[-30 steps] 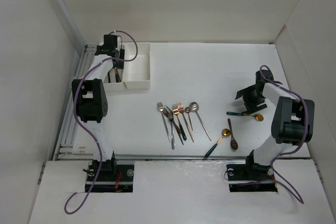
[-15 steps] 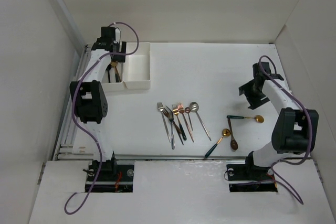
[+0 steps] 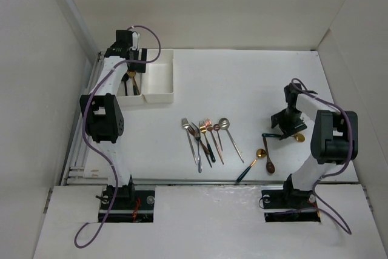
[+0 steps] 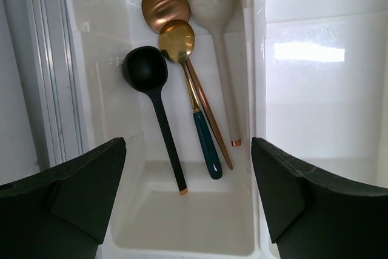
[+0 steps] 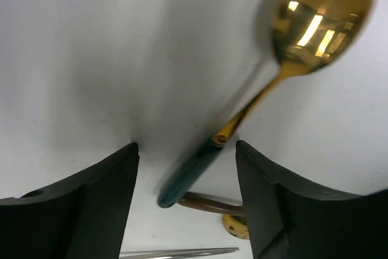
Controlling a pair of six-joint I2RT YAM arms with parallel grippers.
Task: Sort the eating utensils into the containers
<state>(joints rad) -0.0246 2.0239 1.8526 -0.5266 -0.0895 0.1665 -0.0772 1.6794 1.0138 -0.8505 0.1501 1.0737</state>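
The containers are two joined white bins: the left bin (image 3: 136, 99) (image 4: 182, 228) and the right bin (image 3: 159, 80) (image 4: 321, 101). In the left bin lie a black spoon (image 4: 154, 101), a gold spoon with a green handle (image 4: 194, 95), a copper spoon (image 4: 163, 5) and a white spoon (image 4: 219, 47). My left gripper (image 3: 133, 65) (image 4: 188, 210) hangs open above that bin, holding nothing. My right gripper (image 3: 284, 127) (image 5: 185, 204) is open, low over the table. It straddles the green handle of a gold spoon (image 3: 298, 137) (image 5: 318, 19). Several forks and spoons (image 3: 206, 141) lie mid-table.
A brown-handled spoon (image 3: 267, 156) (image 5: 209, 201) and a gold, green-handled spoon (image 3: 251, 167) lie just in front of the right gripper. A silver handle (image 5: 182, 251) shows at the bottom of the right wrist view. A metal rail (image 4: 48, 89) runs left of the bins.
The right gripper lifted back from the gold spoon, then came down over its handle again, jaws a little narrower. The left gripper drifted slightly toward the back over the left bin.
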